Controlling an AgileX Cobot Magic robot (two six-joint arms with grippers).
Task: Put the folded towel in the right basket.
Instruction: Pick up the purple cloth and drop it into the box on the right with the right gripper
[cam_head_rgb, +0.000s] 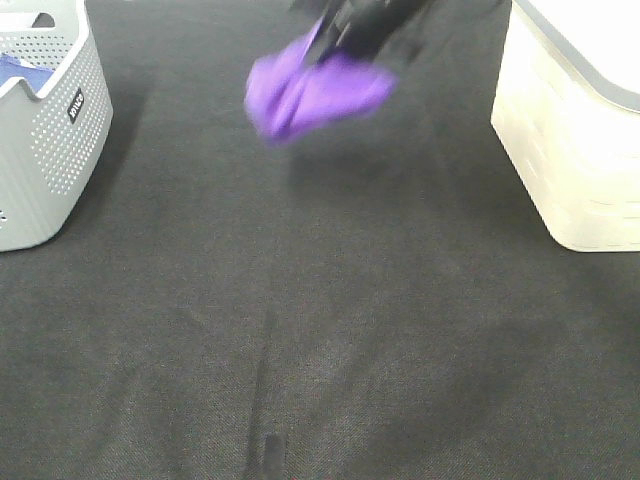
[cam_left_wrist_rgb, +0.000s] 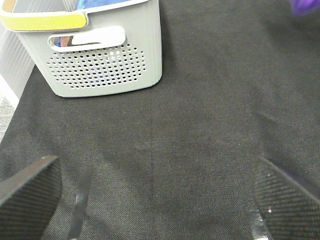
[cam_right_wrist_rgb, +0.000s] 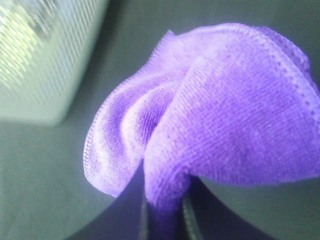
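A purple folded towel (cam_head_rgb: 312, 92) hangs in the air above the back middle of the dark table, held by my right gripper (cam_head_rgb: 350, 45), a black blurred shape at the top edge. In the right wrist view the towel (cam_right_wrist_rgb: 210, 110) fills the frame, pinched between the shut fingers (cam_right_wrist_rgb: 165, 215). The right basket (cam_head_rgb: 575, 120) is cream-white and stands at the right edge, to the right of the towel. My left gripper (cam_left_wrist_rgb: 155, 200) is open and empty, high over bare table, with its dark fingertips (cam_left_wrist_rgb: 30, 187) at the frame's corners.
A grey perforated basket (cam_head_rgb: 45, 130) stands at the left edge with blue cloth inside; it also shows in the left wrist view (cam_left_wrist_rgb: 100, 60) with a yellow rim. The table (cam_head_rgb: 320, 340) has a dark fabric surface.
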